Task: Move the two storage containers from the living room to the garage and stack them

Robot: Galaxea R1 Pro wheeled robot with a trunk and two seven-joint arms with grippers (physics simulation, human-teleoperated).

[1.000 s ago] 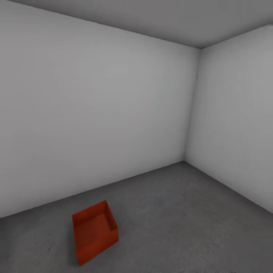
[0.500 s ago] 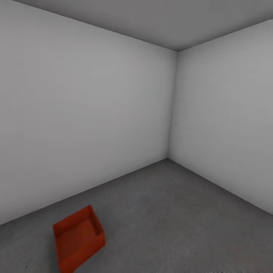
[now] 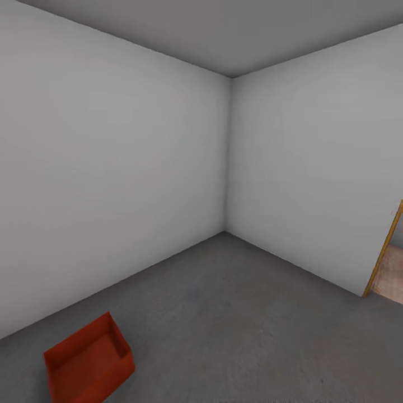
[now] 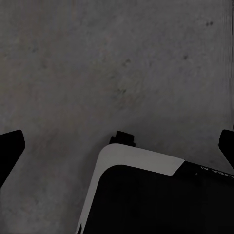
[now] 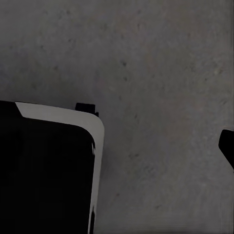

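One orange-red storage container (image 3: 88, 361) is seen upright and open-topped on the dark grey concrete floor (image 3: 240, 324) of the garage, low at the left of the head view, near the foot of the long pale wall (image 3: 112, 168) but apart from it. A second container is still needed on top of it, so the step in hand is judged to be the trip out for that one. A doorway (image 3: 386, 263) with a wooden frame is seen at the far right, with lighter flooring beyond it.

The trip is best made by steering the base wide of the container, so that it is not nudged out of place, and by squaring up to the doorway before it is entered.

In the left wrist view the left gripper (image 4: 117, 151) is seen spread wide, its dark fingertips (image 4: 9, 151) at the two edges of the picture, with nothing between them but bare concrete and a part of the robot's own body. In the right wrist view one tip of the right gripper (image 5: 228, 146) is seen, and whether it is spread cannot be told. Neither wrist view shows the container, so it is judged to lie well apart from both.
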